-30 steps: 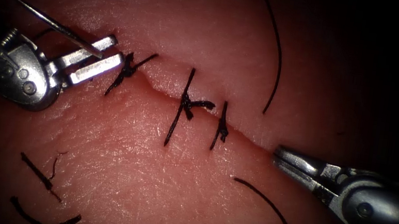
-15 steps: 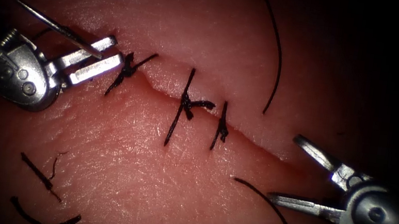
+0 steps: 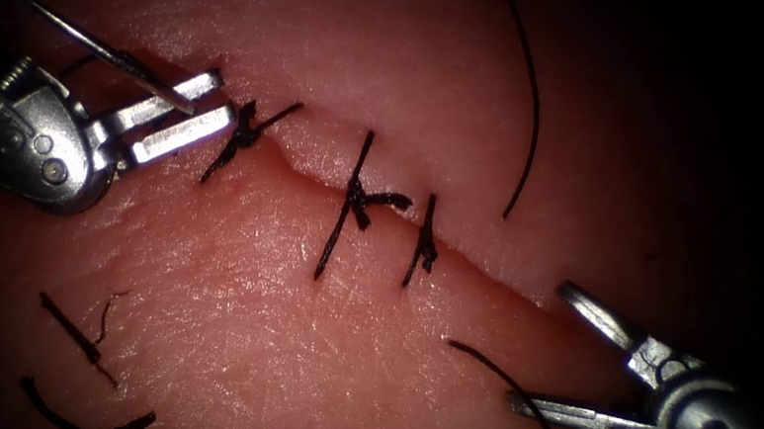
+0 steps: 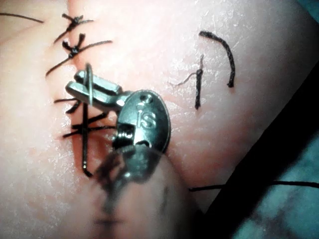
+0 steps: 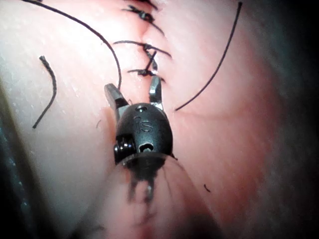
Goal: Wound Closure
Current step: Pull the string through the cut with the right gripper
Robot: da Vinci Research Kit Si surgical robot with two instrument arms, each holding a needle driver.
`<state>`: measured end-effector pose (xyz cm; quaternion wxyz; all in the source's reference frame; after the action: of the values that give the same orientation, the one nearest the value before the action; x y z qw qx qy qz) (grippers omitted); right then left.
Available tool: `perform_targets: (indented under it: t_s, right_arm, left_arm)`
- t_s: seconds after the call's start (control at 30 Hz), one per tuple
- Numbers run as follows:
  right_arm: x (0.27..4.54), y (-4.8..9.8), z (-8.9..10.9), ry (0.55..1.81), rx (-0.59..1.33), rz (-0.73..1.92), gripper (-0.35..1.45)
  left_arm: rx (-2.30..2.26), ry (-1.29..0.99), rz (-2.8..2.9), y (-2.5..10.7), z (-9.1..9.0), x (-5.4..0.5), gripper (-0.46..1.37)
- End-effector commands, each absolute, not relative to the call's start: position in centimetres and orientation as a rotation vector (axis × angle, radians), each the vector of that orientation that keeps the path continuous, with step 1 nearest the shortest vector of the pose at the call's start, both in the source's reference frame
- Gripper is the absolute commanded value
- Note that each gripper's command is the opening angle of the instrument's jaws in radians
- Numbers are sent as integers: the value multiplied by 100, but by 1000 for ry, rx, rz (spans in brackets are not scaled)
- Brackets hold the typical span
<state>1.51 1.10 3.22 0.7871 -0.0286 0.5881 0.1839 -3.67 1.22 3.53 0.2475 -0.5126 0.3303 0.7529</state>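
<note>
- Risk: needle [image 3: 110, 55] sits crosswise in L tool [image 3: 184, 117] w/ its long end hanging out over the tissue [image 3: 286, 331], free of it; any twist of the wrist could swing the tip into the surface or snag the stitch [image 3: 242, 133] just beside the jaw tips
- Risk: R tool [image 3: 538, 346] is wide open astride the unclosed right end of the cut [image 3: 502, 281]; loose thread [image 3: 517, 393] runs close under its lower jaw, so a closure here could catch or nick thread by mistake, since this is the tool that cuts
- Risk: cut ends of thread [image 3: 75, 336] lie loose on tissue below the L tool; could tangle w/ working thread if dragged
- L tool: jaws narrow, clamped on the needle, seemingly near one end of its curve; wrist view shows needle [image 4: 88, 82] crossing the jaws [image 4: 94, 90]
- R tool: jaws spread wide, holding nothing; upper jaw at the cut's right end, lower jaw on tissue below it; wrist view [image 5: 134, 94] agrees
- At least four stitches across the cut; right stretch not yet closed
</note>
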Motion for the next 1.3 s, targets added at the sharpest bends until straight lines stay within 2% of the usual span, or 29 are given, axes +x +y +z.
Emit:
perform_targets:
  t_s: [0.03,0.3,0.33,0.37,0.4,0.43,0.67,0.83,1.03,1.3]
  right_arm:
    - [156,110,322,1275,-56,388,99]
    - [175,111,323,1298,-68,404,96]
    - [177,111,323,1299,-67,403,84]
    - [178,111,323,1312,-46,401,41]
    - [177,110,323,1328,-30,393,10]
    - [174,110,322,1347,-5,378,-35]
    - [164,107,318,1330,-25,393,-35]
    - [168,99,307,1329,-58,298,-35]
    - [182,87,292,1304,-65,169,-35]
    - [218,65,261,1334,-1,66,-35]
  left_arm:
    - [-1402,892,2059,122,353,-366,-35]
    - [-1407,891,2059,120,353,-361,-35]
    - [-1407,891,2059,120,353,-360,-35]
    - [-1408,891,2059,120,353,-359,-35]
    - [-1405,892,2059,119,353,-359,-35]
    - [-1406,892,2059,119,352,-358,-35]
    - [-1406,892,2059,118,351,-357,-35]
    - [-1406,890,2059,119,351,-358,-35]
    - [-1405,894,2064,120,350,-358,-35]
    - [-1404,891,2066,121,351,-359,-35]
